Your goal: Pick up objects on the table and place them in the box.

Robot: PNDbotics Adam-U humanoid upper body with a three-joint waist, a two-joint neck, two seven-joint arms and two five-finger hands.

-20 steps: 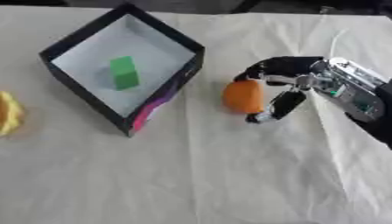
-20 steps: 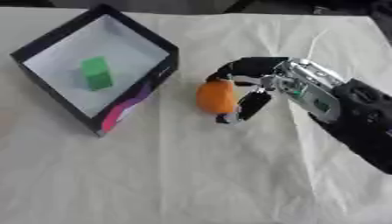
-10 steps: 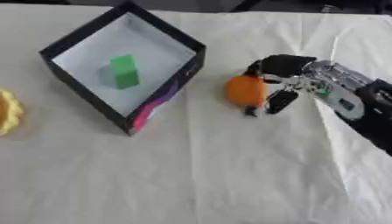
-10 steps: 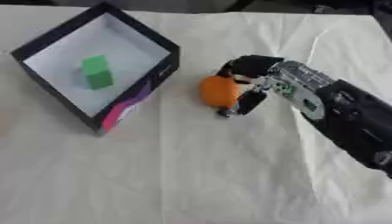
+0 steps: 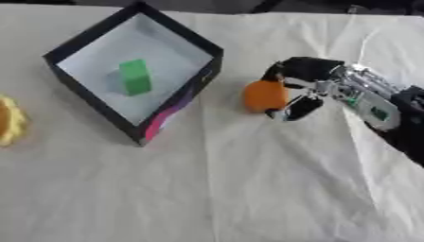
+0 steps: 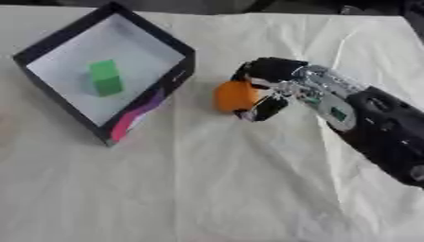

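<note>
Over the last second the right hand had barely shifted the orange ball, so that the ball still lay a short way to the right of the box; its fingers stayed curled over the top of the ball and the thumb tucked below it, so the hand was closed round the ball and had hold of it; whether the ball had left the cloth could not be told. That suggested no carry toward the box had begun. The ball looked smooth, round and matt; the box was a square, black-walled tray with a pale floor and a pink streak on its outer side, and a green block, a plain cube, already stood inside; a yellow, lobed thing lay at the left edge, unpicked; the tablecloth was cream and creased. The left hand did not show.
</note>
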